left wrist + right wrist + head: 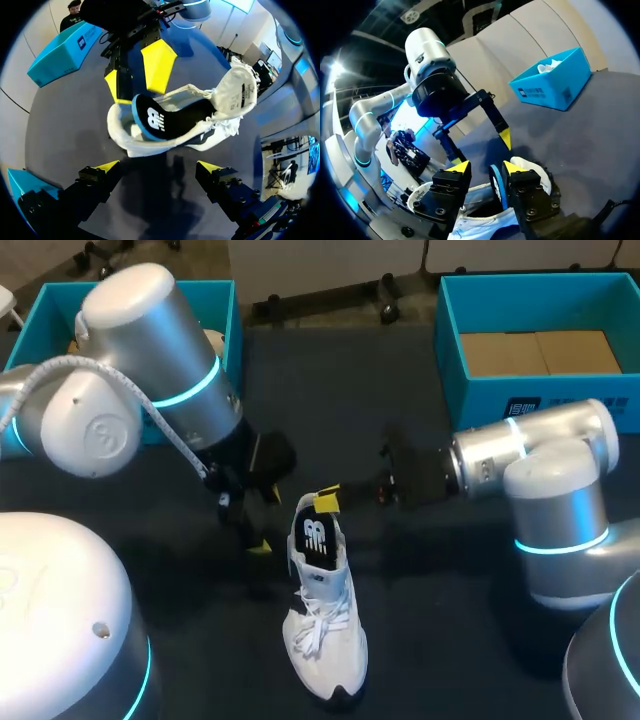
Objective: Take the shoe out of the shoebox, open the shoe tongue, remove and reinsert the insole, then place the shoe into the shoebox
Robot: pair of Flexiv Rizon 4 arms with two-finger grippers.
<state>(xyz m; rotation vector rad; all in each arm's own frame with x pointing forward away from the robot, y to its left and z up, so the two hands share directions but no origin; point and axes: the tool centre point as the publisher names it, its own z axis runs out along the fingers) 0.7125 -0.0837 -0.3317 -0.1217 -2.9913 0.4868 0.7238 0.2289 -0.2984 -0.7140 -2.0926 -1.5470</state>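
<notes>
The shoe (325, 632) is sitting unheld on the table (440, 585), near middle, toe near. The insole (315, 540) is standing half out of its heel. The right gripper (486, 169) is straddling the insole, spread, and only one finger seems to be touching. The left gripper (159, 168) is hovering spread and empty.

Risk: the insole slipping free, or the shoe dragging along.

Open table is lying to the right. The left box (45, 320) and right box (530, 400) are bounding the far corners.

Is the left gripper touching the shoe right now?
Apart. The left wrist view shows the left gripper open, both fingertips short of the shoe, with dark table showing between.
</notes>
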